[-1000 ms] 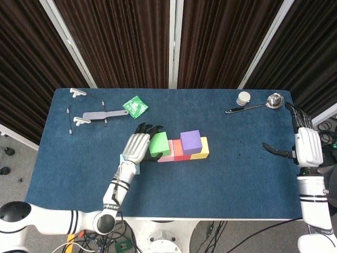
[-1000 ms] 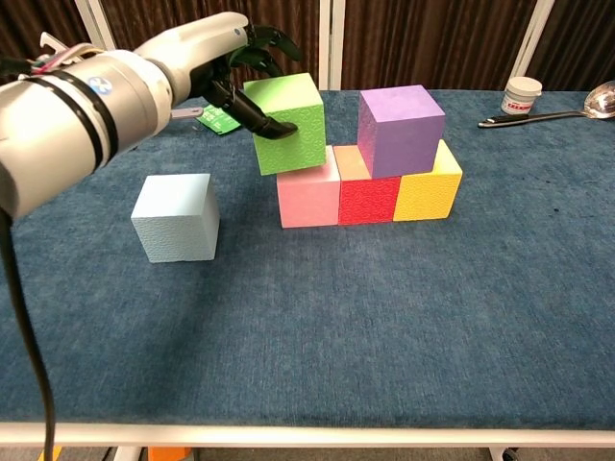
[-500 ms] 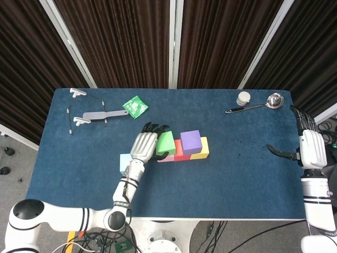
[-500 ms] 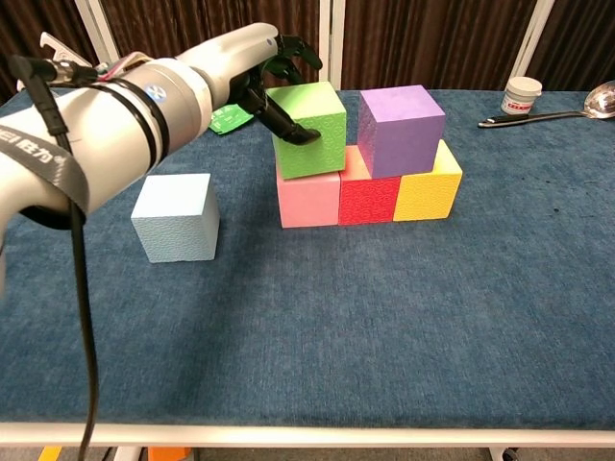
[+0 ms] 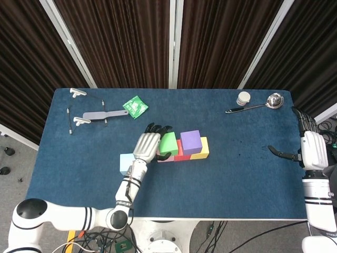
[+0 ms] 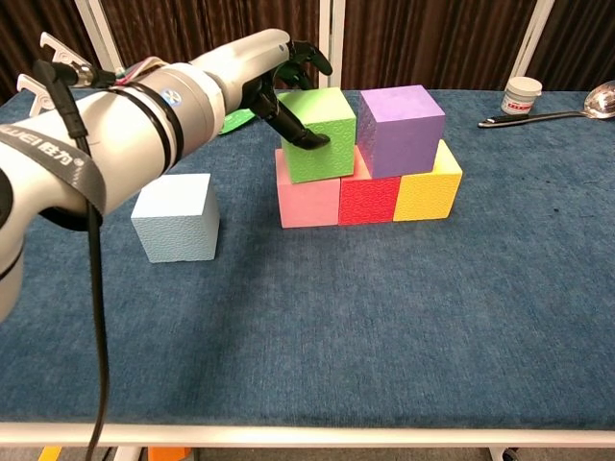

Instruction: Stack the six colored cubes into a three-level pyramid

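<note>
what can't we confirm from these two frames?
- Head view: the left hand covers the green cube's left side; the contact there is hidden.
- Chest view: the right hand is outside the frame.
- Both views: the label on the white jar is too small to read.

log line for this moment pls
left robot hand: holds green cube on pink cube and red cube | right robot hand: open | light blue cube: unplaced

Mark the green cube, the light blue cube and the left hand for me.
green cube (image 6: 327, 144), chest view, front face.
light blue cube (image 6: 176, 228), chest view, front face.
left hand (image 5: 148, 145), head view, back of the hand.
</note>
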Robot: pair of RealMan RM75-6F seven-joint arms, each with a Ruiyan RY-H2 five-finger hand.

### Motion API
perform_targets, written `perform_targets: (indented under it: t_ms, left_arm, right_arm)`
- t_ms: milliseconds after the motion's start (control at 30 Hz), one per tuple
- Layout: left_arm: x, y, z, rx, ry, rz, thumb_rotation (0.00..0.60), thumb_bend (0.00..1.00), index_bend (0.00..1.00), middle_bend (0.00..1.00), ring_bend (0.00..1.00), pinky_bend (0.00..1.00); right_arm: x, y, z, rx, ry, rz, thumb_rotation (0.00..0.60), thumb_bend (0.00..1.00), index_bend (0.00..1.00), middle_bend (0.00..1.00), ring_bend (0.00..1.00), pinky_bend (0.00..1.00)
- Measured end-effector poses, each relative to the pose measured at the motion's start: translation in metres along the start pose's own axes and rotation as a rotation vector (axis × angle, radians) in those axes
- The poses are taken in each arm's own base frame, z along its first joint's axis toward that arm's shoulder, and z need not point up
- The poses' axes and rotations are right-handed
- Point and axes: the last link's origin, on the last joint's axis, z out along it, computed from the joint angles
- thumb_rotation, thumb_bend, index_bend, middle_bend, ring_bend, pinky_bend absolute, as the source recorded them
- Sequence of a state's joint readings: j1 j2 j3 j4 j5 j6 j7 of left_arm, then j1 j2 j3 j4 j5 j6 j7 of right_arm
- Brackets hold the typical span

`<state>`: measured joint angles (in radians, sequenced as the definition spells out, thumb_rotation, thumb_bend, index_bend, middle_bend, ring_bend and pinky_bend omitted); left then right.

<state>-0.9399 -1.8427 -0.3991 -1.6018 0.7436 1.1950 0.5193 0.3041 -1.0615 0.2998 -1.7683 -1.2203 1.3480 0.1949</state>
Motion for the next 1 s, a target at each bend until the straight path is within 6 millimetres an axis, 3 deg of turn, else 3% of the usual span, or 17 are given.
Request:
perform_targets:
  t_ms: [1000]
  left_arm:
    - [-0.0056,0.0052,0.0066,-0.032,-0.019,0.016,0.6,0.27,0.16,0.54,0.12,0.04]
  right_arm:
    - [-0.0053,0.0083,0.006,-0.011,-0.017,0.016,0.6,0.0,0.0,0.05,0.0,0.0]
